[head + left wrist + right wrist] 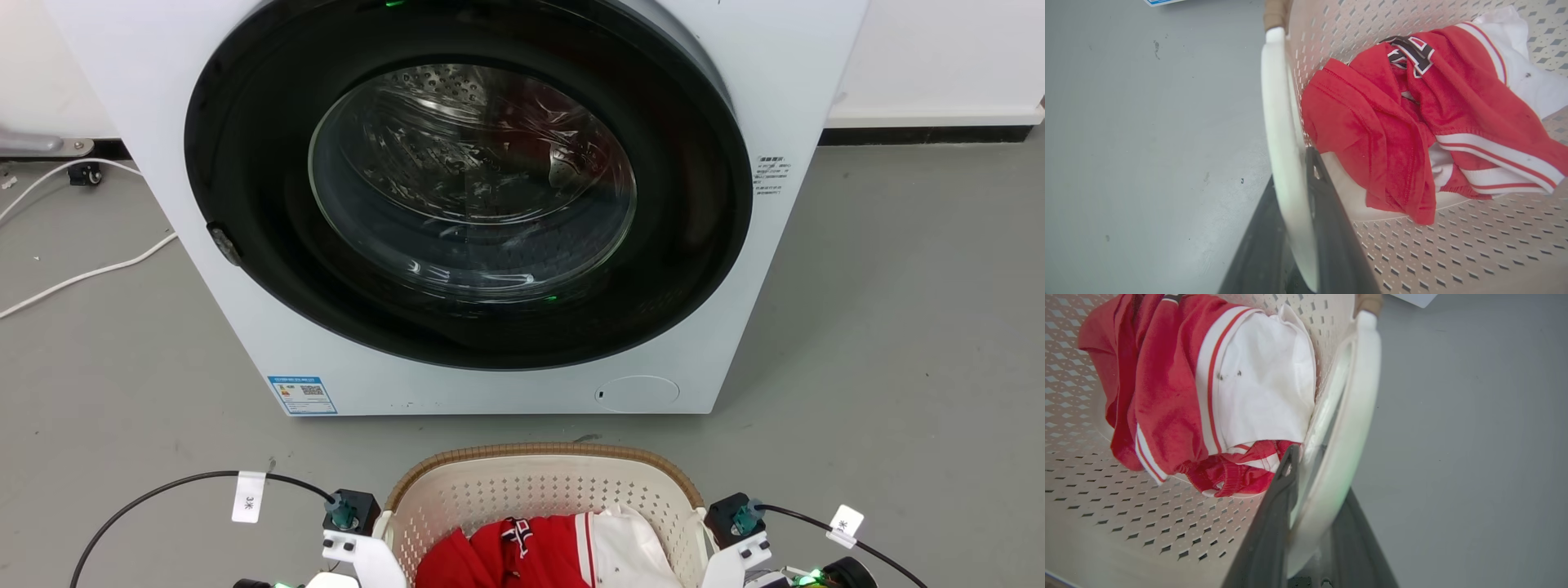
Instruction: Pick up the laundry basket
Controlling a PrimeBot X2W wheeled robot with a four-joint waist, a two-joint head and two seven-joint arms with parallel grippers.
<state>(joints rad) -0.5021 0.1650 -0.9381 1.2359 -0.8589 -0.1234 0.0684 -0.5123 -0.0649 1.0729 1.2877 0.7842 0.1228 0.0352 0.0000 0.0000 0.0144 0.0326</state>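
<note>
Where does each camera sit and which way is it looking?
Head view: on the head, looking forward and down at the washing machine and laundry basket; left wrist and right wrist at bottom corners.
Left wrist view: on that wrist, looking along the left fingers pinching the basket's left handle.
Right wrist view: mirrored, right fingers pinching the right handle.
Shared: both wrist views see the red and white clothes in the basket.

Bright, even light; close parts soft.
White glare streaks the round glass door [472, 180] of the white washing machine [490, 388]; a faint shadow dulls the smooth grey floor [898, 343] at 3 o'clock; left claw [1290, 167] and right claw [1321, 469] blur at 6 o'clock beside the cream perforated plastic laundry basket [1126, 506].
</note>
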